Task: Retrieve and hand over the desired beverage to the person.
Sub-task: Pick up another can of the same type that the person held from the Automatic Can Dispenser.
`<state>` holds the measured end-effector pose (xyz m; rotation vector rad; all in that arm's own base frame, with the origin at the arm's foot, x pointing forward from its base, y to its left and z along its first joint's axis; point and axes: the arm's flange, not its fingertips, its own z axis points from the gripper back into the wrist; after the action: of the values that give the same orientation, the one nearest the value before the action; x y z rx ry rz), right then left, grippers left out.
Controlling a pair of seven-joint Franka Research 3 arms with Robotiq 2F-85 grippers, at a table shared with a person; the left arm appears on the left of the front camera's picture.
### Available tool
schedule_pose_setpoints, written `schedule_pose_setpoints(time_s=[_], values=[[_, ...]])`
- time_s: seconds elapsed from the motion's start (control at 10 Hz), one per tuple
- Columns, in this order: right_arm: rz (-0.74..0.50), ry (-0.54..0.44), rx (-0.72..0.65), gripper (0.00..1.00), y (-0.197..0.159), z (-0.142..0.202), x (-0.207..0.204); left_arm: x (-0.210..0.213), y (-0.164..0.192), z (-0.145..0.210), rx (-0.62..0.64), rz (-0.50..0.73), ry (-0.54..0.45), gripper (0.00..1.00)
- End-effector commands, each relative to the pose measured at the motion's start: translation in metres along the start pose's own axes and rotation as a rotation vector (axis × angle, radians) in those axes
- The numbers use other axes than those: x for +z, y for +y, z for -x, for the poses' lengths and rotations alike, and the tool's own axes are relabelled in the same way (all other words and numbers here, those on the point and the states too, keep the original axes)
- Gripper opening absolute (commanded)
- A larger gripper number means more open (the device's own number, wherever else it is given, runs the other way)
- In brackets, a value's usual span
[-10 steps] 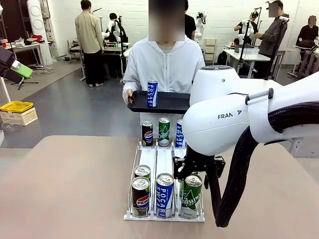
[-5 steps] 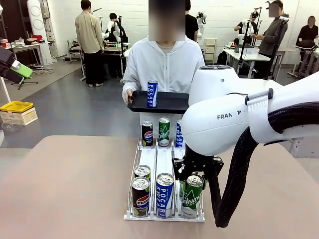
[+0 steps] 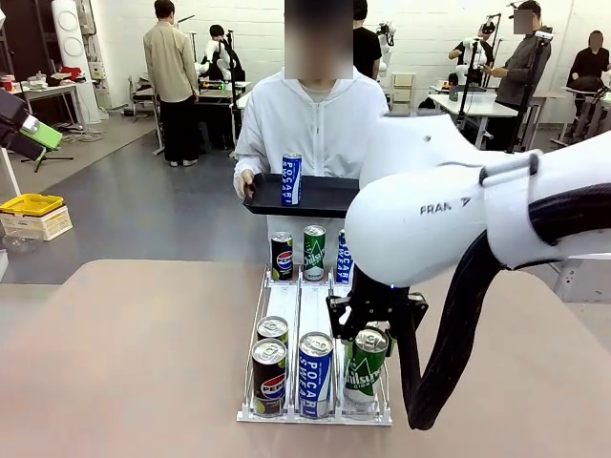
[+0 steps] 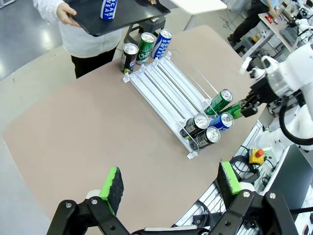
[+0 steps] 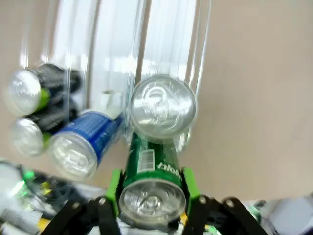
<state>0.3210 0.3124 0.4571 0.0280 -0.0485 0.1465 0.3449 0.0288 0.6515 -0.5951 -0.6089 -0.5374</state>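
Right gripper [image 5: 151,196] is clamped on the green Chilsung can [image 5: 149,164], tilted at the near right lane of the wire rack [image 3: 286,303], likely to clear its front stop. Left gripper [image 4: 171,181] is wide open and empty, parked high. Far side: person [image 3: 315,124] holds the black tray [image 3: 329,198] level, ready to receive.

Front view: sitting high at the near side of the table [image 3: 115,363], facing across it toward the person [image 3: 310,124]. Left wrist view: looking down from high and far off, sharing the can rack [image 4: 166,88] and tray [image 4: 137,14] with the front view. Right wrist view: hanging very close over the green can [image 5: 151,166] at the same rack's near end
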Motion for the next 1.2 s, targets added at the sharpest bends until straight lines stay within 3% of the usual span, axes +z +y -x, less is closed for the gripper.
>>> schedule_pose_setpoints(time_s=[0.0, 0.3, 0.6, 1.1], values=[[0.015, -0.035, -0.024, 0.50, 0.019, 0.029, 0.074, 0.001, 0.001, 0.000, 0.002, 0.001, -0.002, 1.00], [0.032, -0.169, -0.133, 0.50, 0.034, 0.038, 0.182, 0.001, 0.001, 0.000, 0.002, 0.001, -0.002, 1.00], [0.031, -0.232, -0.107, 0.50, 0.028, 0.019, 0.257, 0.001, 0.001, 0.000, 0.002, 0.001, -0.002, 1.00], [0.019, -0.235, 0.044, 0.50, -0.016, -0.047, 0.270, 0.001, 0.001, 0.000, 0.002, 0.001, -0.002, 1.00]])
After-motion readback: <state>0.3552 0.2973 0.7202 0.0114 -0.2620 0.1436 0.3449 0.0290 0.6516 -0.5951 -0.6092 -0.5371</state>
